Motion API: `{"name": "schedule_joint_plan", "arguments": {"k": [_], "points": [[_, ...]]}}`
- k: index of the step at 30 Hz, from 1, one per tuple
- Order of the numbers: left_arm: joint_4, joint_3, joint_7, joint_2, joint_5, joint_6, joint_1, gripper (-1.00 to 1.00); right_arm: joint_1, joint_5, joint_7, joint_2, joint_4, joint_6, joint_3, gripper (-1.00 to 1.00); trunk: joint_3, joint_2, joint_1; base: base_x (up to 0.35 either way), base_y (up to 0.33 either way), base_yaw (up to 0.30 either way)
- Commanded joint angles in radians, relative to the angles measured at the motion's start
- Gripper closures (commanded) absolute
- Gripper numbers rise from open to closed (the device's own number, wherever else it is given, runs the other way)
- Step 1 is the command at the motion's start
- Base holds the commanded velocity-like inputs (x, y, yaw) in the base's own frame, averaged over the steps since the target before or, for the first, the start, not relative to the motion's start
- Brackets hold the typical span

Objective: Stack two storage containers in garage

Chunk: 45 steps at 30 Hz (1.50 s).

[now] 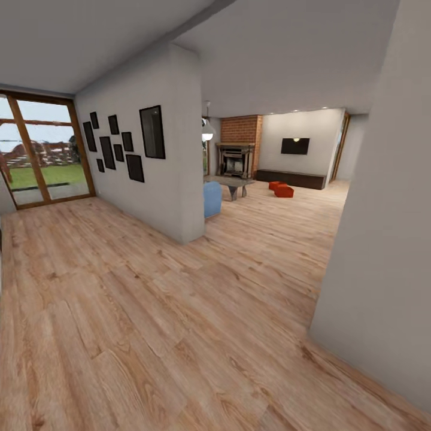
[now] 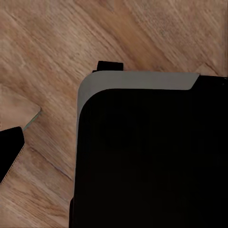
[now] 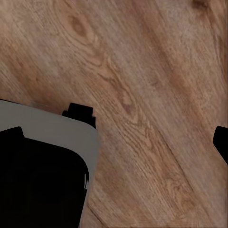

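Far ahead in the living room, the two storage containers sit on the light wood planks near each other: one orange-red bin [image 1: 284, 191] in front, the other [image 1: 276, 185] just behind it, before the long low dark cabinet [image 1: 291, 178]. In the left wrist view, my left gripper [image 2: 114, 152] hangs over the wood floor above my dark base [image 2: 147, 156], with one black fingertip [image 2: 9, 149] at the picture's edge. My right gripper [image 3: 116, 140] is spread wide over bare planks, both fingertips [image 3: 222, 142] showing. Neither holds anything.
A white wall corner [image 1: 179, 179] with black frames juts out on the left, and a pale wall [image 1: 383, 239] stands close on the right. Between them a wood floor passage leads to the brick fireplace [image 1: 239, 149], a blue seat [image 1: 212, 199], a low table [image 1: 230, 182] and a TV [image 1: 295, 145]. Glass doors [image 1: 42, 152] are far left.
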Motion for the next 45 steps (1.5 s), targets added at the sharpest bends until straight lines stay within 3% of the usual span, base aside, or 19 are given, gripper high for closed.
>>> {"name": "schedule_joint_plan", "arguments": {"k": [1, 45], "points": [[0.000, 0.001, -0.001, 0.000, 0.009, -0.001, 0.000, -1.00, -0.001, -0.008, 0.000, 0.001, 0.003, -0.006, 0.008, -1.00, -0.001, 0.000, 0.001, 0.323, 0.000, 0.000], [0.003, 0.001, -0.002, 0.000, 0.009, -0.001, 0.000, -1.00, -0.001, -0.007, -0.001, 0.002, 0.003, -0.004, 0.008, -1.00, -0.001, 0.000, 0.001, 0.323, 0.000, 0.000]]}}
